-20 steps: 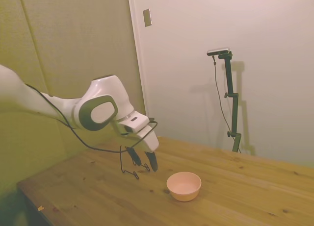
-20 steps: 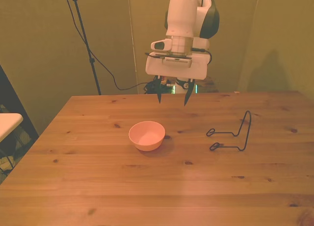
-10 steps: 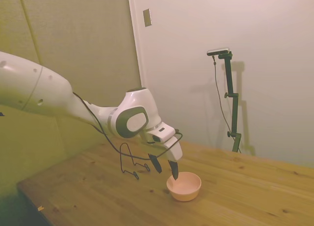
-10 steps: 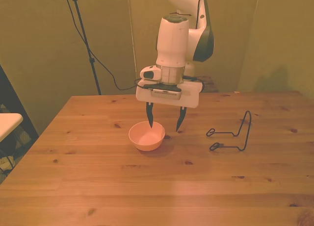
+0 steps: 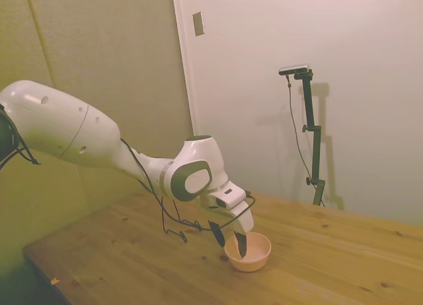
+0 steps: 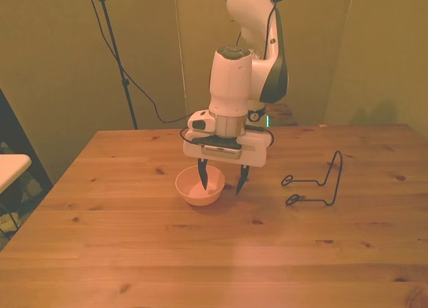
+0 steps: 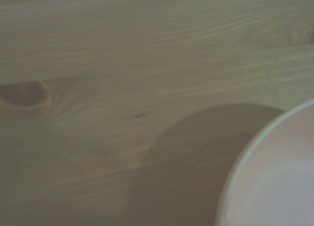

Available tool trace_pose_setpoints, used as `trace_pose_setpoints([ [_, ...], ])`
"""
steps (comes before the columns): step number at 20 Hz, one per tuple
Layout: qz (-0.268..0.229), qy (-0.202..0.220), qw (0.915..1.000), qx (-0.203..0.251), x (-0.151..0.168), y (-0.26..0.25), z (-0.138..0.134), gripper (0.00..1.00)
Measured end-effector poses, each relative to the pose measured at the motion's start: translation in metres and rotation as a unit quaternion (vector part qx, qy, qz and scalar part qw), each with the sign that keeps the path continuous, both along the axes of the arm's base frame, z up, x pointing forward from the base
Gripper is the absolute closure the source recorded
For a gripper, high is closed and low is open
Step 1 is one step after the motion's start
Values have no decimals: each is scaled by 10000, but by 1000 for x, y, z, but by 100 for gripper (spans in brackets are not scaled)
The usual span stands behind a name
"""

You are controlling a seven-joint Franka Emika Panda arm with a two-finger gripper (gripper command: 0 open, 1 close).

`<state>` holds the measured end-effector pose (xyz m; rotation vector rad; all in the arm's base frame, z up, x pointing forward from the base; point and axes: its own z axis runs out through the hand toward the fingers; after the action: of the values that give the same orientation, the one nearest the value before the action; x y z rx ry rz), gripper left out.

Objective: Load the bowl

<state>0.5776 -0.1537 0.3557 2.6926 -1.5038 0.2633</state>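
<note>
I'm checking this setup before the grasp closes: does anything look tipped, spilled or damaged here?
Nothing stands out. The bowl sits upright on the table, empty and intact. The open gripper straddles its rim, one finger inside, one outside. The wire rack stands apart on the front view's right.

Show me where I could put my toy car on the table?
The table has bare wood nearer the camera than the bowl, and on the front view's left. It is crowded where the gripper straddles the bowl's rim, with the wire rack beside.
</note>
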Motion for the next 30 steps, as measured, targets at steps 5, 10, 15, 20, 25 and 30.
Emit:
trace_pose_setpoints([
  [5, -42, 2, 10000, 17, -1, -3, -1, 100],
  [10, -78, -2, 10000, 16, -2, -7, -1, 100],
  [15, -121, -13, 9999, 79, -3, -10, -2, 100],
  [20, -103, -68, 9999, 72, -1, -11, 0, 100],
  [25, -95, -154, 9998, 69, 1, -13, 8, 100],
  [30, 18, -330, 9977, 589, -1, -5, 23, 100],
])
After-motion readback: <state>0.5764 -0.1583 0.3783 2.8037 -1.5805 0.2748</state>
